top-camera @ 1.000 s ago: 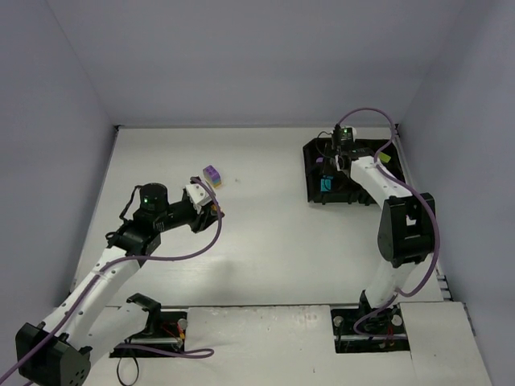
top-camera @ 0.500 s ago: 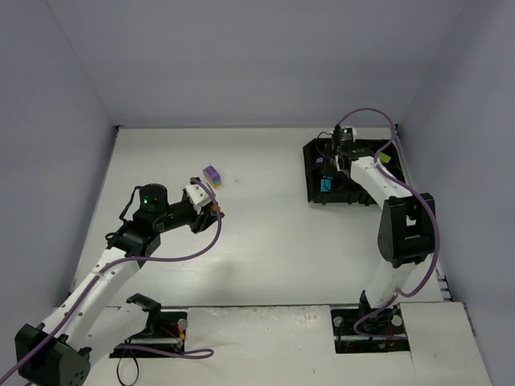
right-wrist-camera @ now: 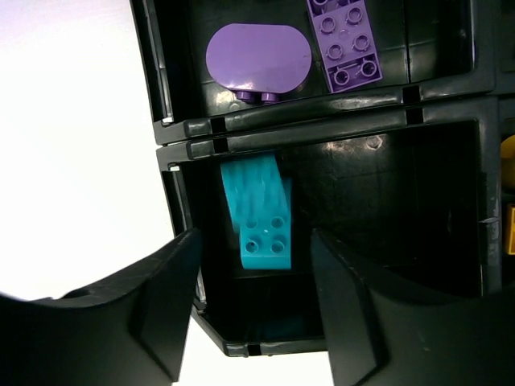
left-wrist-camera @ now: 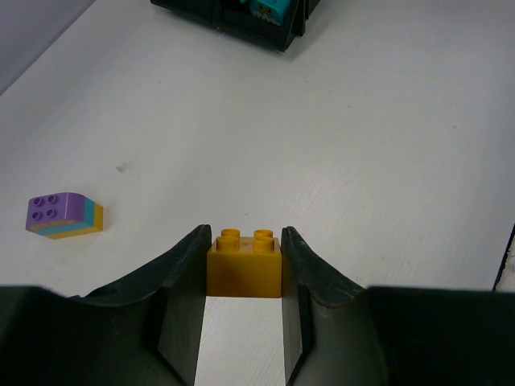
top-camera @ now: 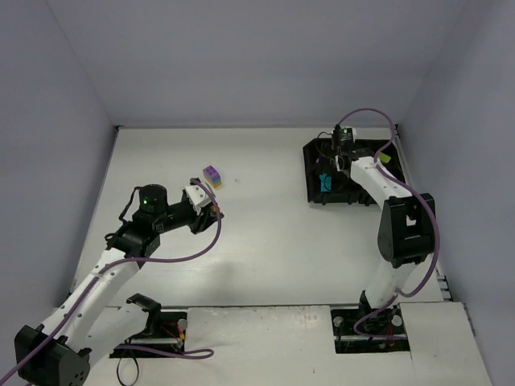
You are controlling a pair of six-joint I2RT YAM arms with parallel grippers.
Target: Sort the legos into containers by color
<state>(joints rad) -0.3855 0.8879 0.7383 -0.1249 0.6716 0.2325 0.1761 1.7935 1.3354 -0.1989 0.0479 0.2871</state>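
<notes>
The white bench (top-camera: 265, 241) carries a black square plastic tray (top-camera: 311, 173), divided into four compartments, at its far right. In the right wrist view, one compartment holds a purple rounded oval brick (right-wrist-camera: 257, 60) lying studs down, with a purple rectangular studded plate (right-wrist-camera: 348, 42) just beside it. The adjoining compartment holds a cyan studded brick (right-wrist-camera: 261, 221) close to its outer wall. Slivers of orange plastic (right-wrist-camera: 507, 229) show at the edge of a third compartment, too cropped to make out. From above, a lime green piece (top-camera: 385, 158) sits at the tray's right side.

The right arm (top-camera: 402, 225) reaches from its base at the near edge up to the tray, its wrist bent down over it. The right tool (right-wrist-camera: 253, 241) hangs over the cyan compartment with its fingers spread wide and nothing between them.

The left arm (top-camera: 105, 273) stretches forward and rightward over the left half of the bench, forearm low. The left tool (left-wrist-camera: 244, 241) is closed narrowly on an orange square brick with four studs (left-wrist-camera: 244, 261), one finger pressed to each side. Whether that brick touches the bench cannot be told.

A small stack of purple, cyan and orange pieces (left-wrist-camera: 63, 215) lies on the bench just beyond the left tool, apart from it and well apart from the tray.
</notes>
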